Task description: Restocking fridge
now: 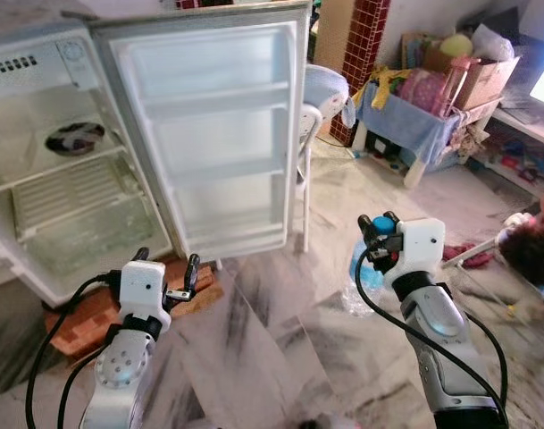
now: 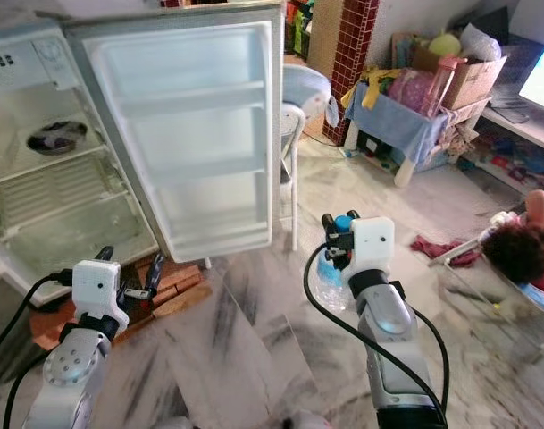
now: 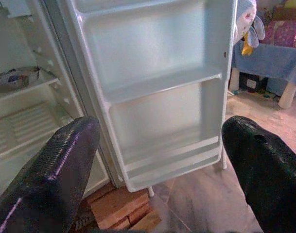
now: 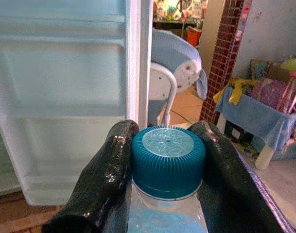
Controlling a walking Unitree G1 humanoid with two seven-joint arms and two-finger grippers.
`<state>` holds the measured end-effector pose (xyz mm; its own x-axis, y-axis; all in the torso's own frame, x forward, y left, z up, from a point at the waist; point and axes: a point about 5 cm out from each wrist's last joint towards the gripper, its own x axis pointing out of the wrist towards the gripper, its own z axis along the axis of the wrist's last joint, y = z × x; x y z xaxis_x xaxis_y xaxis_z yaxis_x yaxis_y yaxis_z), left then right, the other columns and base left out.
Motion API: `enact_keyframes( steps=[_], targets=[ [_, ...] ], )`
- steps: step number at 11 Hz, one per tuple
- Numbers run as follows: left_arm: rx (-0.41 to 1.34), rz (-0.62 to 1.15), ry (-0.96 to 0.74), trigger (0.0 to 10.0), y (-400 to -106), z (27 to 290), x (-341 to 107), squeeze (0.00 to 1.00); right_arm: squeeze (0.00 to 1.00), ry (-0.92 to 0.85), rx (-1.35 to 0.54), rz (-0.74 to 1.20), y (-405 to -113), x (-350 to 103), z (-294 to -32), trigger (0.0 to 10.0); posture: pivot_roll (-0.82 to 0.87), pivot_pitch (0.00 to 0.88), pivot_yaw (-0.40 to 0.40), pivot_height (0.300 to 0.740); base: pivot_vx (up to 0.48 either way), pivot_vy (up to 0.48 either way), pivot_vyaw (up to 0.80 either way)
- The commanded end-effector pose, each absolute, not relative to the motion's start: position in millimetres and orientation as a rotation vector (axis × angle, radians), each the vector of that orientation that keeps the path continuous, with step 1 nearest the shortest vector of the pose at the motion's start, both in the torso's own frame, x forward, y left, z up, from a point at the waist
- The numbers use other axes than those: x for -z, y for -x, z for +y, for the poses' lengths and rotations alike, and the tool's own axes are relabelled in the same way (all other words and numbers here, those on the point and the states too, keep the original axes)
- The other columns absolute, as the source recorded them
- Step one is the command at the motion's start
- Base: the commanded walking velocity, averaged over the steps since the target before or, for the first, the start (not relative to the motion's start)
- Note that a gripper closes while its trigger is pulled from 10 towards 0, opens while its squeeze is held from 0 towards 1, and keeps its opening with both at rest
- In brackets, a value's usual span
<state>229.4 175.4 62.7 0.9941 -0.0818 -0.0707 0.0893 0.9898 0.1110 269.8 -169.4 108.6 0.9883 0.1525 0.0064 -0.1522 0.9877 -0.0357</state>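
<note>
Marble floor spreads before a small white fridge standing far left on red bricks, its white door swung wide and the door shelves bare. The right end effector pinches a clear plastic water bottle just under its blue screw cap — held upright, right of the door. The left end effector hangs with fingers spread, near the fridge's lower edge.

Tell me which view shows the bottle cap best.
Right wrist view: the blue cap sits close up, clamped between the right gripper fingers. Both eye views show it small, mostly visible between that gripper's fingers; the bottle hangs below.
</note>
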Motion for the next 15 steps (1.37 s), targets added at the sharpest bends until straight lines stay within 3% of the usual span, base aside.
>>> enact_keyframes(
  steps=[1, 4, 11, 15],
  targets=[
    [0.06, 0.058, -0.144, 10.0, -231, 179, -66, 0.0, 0.0, 0.043, -0.177, -0.068, -276, -122, -165, 10.0, 0.05, 0.0, -0.004, 0.74, 0.398, 0.266, 0.0],
    [0.072, 0.061, -0.175, 10.0, -235, 187, -67, 0.0, 0.0, 0.051, -0.191, -0.077, -279, -125, -163, 10.0, 0.05, 0.0, 0.001, 0.74, 0.401, 0.261, 0.71],
    [0.008, 0.074, -0.252, 10.0, -239, 192, -65, 0.0, 0.0, 0.001, -0.179, -0.09, -285, -129, -166, 10.0, 0.05, 0.0, 0.002, 0.74, 0.385, 0.242, 0.0],
    [-0.005, 0.074, -0.268, 10.0, -240, 188, -63, 0.0, 0.0, 0.017, -0.197, -0.107, -286, -131, -164, 10.0, 0.05, 0.0, 0.002, 0.74, 0.0, 0.0, 0.19]
  ],
)
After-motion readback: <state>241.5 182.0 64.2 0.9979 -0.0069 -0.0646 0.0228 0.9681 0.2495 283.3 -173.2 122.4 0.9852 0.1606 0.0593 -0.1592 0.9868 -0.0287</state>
